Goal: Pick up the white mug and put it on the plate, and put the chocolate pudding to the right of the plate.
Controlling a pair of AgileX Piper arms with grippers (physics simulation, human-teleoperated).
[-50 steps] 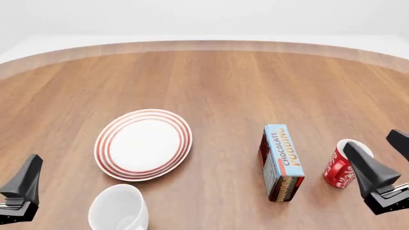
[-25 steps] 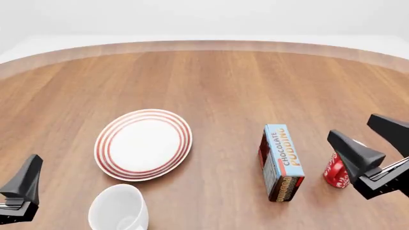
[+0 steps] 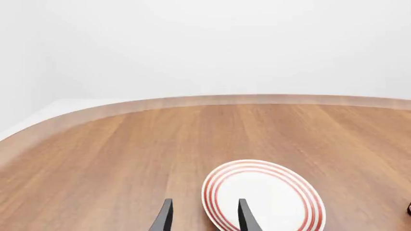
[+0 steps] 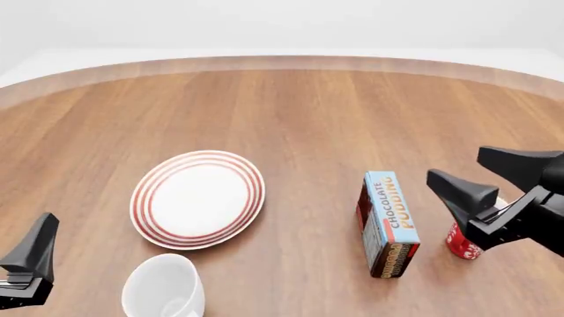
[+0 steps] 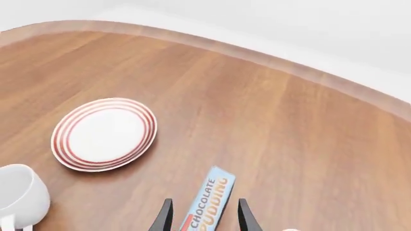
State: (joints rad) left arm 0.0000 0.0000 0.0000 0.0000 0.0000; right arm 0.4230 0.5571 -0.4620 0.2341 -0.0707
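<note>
While neither object had yet been grasped, the scene read as the approach to the pudding step. Furthest left, the left gripper [image 4: 31, 257] hung low at the near edge with its fingers spread and nothing between them; in its wrist view the fingertips [image 3: 165, 216] pointed beside the plate's rim. Just right of it, the white mug [image 4: 164, 288] sat at the near edge, close to the plate [image 4: 198, 199] but apart from it. The plate lay bare, with open wood around it on the far side. Right of a wide clear strip stood the chocolate pudding [image 4: 387, 223], lying lengthwise on a narrow side. The right gripper [image 4: 498, 181] hovered above and to its right, jaws spread and holding nothing, partly covering the red mug [image 4: 461, 241]. Its wrist view showed the carton [image 5: 207, 202] lined up between the fingers. By my judgement, the next move called for lowering onto the carton and pinching its long sides. Room was tight on the red mug's side; the table [image 4: 352, 112] offered free space between carton and plate.
</note>
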